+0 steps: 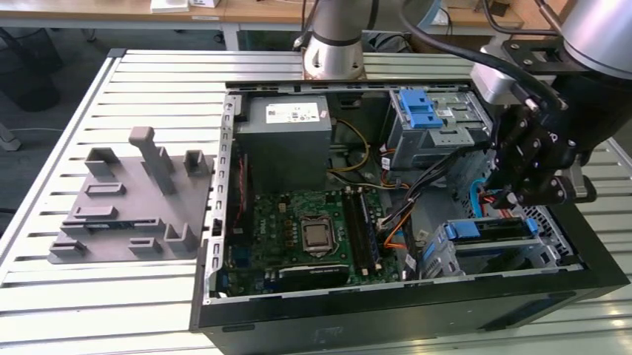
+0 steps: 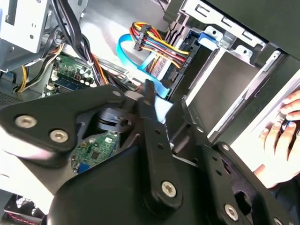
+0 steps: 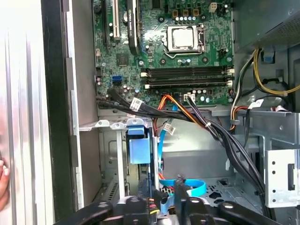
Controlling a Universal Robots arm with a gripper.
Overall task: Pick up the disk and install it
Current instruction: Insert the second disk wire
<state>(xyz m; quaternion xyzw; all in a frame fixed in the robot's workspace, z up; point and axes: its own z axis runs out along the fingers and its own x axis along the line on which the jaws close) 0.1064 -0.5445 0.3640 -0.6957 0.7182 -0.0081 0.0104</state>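
Note:
The disk [image 1: 493, 233], silver with a blue plastic frame, sits in the lower drive bay at the near corner of the open computer case on the exterior view's right. In the first wrist view its blue frame end [image 3: 139, 146] shows edge-on inside the bay. My gripper [image 1: 522, 201] hangs just above that bay, pointing down into the case. Its black fingers are close together in both wrist views [image 3: 171, 194] [image 2: 164, 101], with something blue held between them. A blue ribbon cable [image 3: 187, 187] lies right behind the fingertips.
A grey power supply box [image 1: 286, 133] and a silver cage with a blue latch [image 1: 427, 111] stand at the case's far side. The motherboard [image 1: 306, 229] lies mid-case, crossed by cable bundles [image 3: 187, 112]. A grey fixture [image 1: 129, 200] rests on the slatted table. A person's hand [image 2: 281, 136] lies beside the case.

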